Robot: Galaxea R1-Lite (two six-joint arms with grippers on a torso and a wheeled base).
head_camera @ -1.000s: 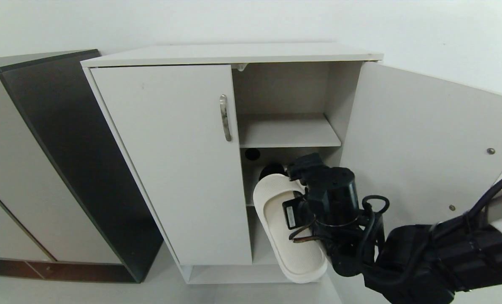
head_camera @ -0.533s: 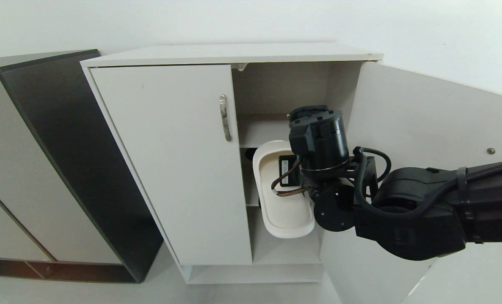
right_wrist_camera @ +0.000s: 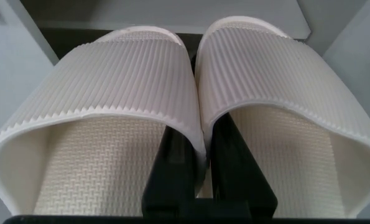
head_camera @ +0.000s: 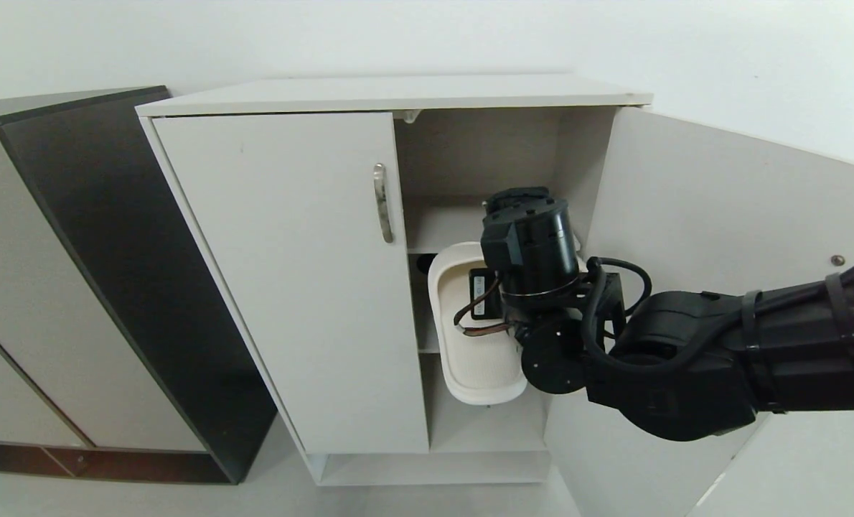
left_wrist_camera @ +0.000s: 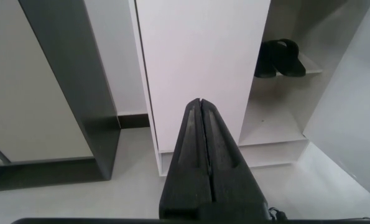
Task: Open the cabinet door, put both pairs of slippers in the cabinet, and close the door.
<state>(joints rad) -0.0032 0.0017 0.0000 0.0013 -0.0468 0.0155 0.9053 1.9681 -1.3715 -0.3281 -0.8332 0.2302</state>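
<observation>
A pair of white slippers [head_camera: 479, 359] hangs heel-down in the open right half of the white cabinet [head_camera: 398, 93], at the height of its middle shelf. In the right wrist view my right gripper [right_wrist_camera: 202, 155] is shut on the touching inner walls of the two ribbed slippers [right_wrist_camera: 110, 112]. A pair of black slippers [left_wrist_camera: 281, 58] lies on a shelf inside the cabinet. The right door [head_camera: 707, 215] stands wide open; the left door [head_camera: 291, 273] with its metal handle [head_camera: 381, 202] is closed. My left gripper [left_wrist_camera: 200, 106] is shut on nothing, low in front of the closed door.
A dark grey cabinet [head_camera: 111, 251] stands to the left of the white one, with a gap between them. The upper shelf [head_camera: 441, 224] and the bottom compartment [head_camera: 481, 427] hold nothing that I can see. My right arm [head_camera: 685, 366] reaches across in front of the open door.
My right arm has lifted the white slippers from low in front of the cabinet up into its opening, then shifted them slightly left.
</observation>
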